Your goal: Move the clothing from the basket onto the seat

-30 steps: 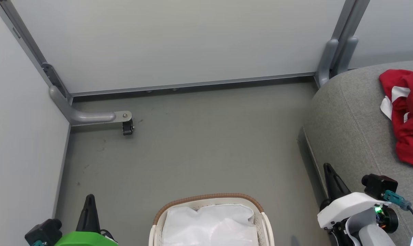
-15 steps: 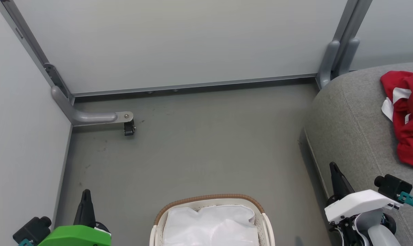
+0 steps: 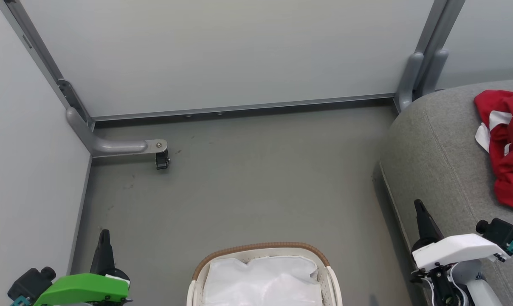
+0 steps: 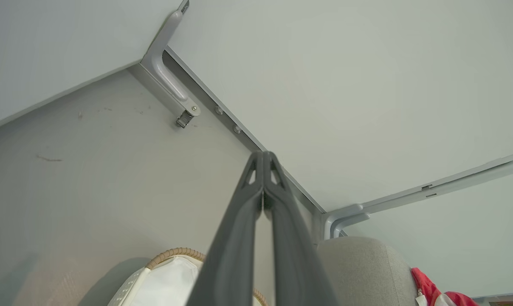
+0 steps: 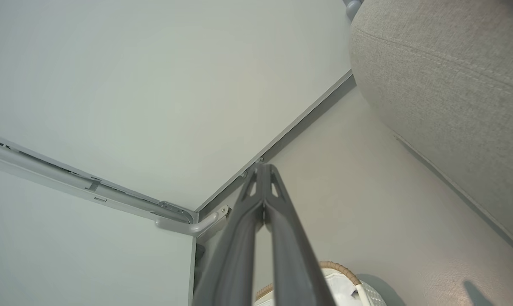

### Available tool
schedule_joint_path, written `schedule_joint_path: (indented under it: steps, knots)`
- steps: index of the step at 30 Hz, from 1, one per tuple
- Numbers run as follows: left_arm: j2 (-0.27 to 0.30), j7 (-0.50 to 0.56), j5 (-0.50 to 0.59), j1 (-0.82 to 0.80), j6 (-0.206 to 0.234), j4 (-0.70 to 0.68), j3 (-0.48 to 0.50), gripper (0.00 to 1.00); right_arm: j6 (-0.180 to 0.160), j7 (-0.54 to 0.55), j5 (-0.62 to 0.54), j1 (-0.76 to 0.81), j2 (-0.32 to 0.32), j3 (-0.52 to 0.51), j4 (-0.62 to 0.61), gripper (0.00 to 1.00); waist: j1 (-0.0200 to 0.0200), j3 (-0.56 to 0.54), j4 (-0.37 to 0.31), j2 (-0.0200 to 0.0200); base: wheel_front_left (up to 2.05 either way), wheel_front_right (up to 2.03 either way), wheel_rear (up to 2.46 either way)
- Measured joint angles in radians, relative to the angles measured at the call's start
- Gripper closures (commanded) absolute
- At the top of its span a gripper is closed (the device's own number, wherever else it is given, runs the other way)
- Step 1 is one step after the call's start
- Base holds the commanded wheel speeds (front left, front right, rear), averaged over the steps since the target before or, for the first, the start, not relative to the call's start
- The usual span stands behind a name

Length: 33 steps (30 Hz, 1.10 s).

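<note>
Red clothing point(image 3: 509, 146) with white stripes lies crumpled on the grey seat point(image 3: 435, 161) at the right edge of the head view; a corner of it point(image 4: 430, 291) shows in the left wrist view. The white basket point(image 3: 263, 250) with a tan woven rim sits at the bottom centre, holding only its white cloth liner point(image 3: 260, 282). My left gripper point(image 3: 104, 234) is shut and empty at the lower left, clear of the basket. My right gripper point(image 3: 418, 205) is shut and empty at the lower right, beside the seat's front edge.
Pale partition walls point(image 3: 222, 51) close off the back and left. A grey bracket with a small caster point(image 3: 161, 159) juts onto the grey floor point(image 3: 256, 182) at the left. A grey post point(image 3: 413, 76) stands by the seat's back corner.
Both arms have shifted slightly up and outward in the head view, the left to the left and the right to the right. The view has shifted slightly. Clothing and basket stay put.
</note>
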Motion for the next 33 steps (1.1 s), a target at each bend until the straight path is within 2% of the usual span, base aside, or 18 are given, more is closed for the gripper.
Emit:
schedule_joint_path:
  steps: [33]
  knots:
    - [0.000, 0.093, -0.321, -0.033, 0.000, -0.036, 0.026, 1.00, 0.000, 0.090, 0.360, 0.009, -0.003, -0.034, -0.056, 1.00, 0.0000, -0.010, 0.012, 0.0000, 0.00, 0.00, 0.00]
